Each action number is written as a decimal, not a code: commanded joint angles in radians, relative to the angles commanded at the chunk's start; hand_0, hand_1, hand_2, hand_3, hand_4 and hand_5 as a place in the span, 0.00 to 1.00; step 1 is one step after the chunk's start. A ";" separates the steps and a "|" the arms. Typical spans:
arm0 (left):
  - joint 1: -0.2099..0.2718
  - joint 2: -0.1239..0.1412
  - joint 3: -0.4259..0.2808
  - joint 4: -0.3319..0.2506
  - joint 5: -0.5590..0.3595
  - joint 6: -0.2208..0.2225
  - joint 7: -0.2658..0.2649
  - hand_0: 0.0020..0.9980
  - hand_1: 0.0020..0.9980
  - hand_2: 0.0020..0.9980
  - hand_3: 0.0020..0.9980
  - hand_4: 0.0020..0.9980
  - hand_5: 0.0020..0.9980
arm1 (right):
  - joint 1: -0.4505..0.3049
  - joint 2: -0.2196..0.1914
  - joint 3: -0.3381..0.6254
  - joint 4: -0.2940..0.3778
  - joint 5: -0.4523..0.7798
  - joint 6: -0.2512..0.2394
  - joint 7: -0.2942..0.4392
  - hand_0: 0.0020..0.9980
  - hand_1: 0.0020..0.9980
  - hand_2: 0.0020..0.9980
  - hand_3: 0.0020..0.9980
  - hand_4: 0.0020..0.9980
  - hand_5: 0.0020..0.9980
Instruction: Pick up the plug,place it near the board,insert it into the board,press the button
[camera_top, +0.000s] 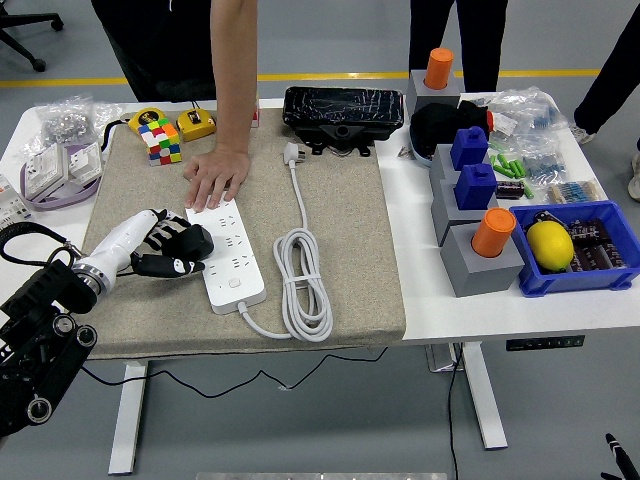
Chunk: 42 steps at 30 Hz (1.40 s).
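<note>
Robot hand (165, 250) gripping black plug (190, 240) beside board (232, 258), person's hand (215, 180) atop it.

One power strip (230, 257), two orange cylinders (494, 231), two blue blocks (481, 184)

Mat (330, 210) covers the table's (420, 300) left and middle part. Power strip (228, 255) lies on the mat, left of centre; its coiled cable (305, 280) lies just right of it, running back to a loose plug end (294, 153) near the far edge. Person's hand (217, 180) rests on the strip's far end. Left hand (150, 245) sits just left of the strip — plug (190, 241) in it, touching the strip's left edge. Cube (160, 139) at the mat's far-left corner. Bin (575, 250) at the table's right edge, blocks (470, 210) in a row left of it.
</note>
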 joint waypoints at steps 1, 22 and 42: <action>-0.001 0.000 0.000 0.000 0.001 0.005 -0.002 0.43 0.47 0.55 0.58 1.00 0.21 | 0.001 -0.001 -0.002 0.000 0.001 0.000 0.000 0.80 0.75 0.73 0.76 1.00 1.00; -0.012 -0.005 -0.002 0.002 0.020 0.023 -0.005 0.33 0.26 0.43 0.51 0.79 0.02 | 0.006 -0.001 -0.002 0.000 0.005 0.000 0.000 0.80 0.74 0.73 0.76 1.00 1.00; -0.017 -0.019 -0.036 -0.016 -0.029 0.037 -0.029 0.32 0.24 0.40 0.50 0.78 0.02 | 0.009 -0.003 -0.007 0.000 0.010 0.000 -0.001 0.80 0.75 0.73 0.76 1.00 1.00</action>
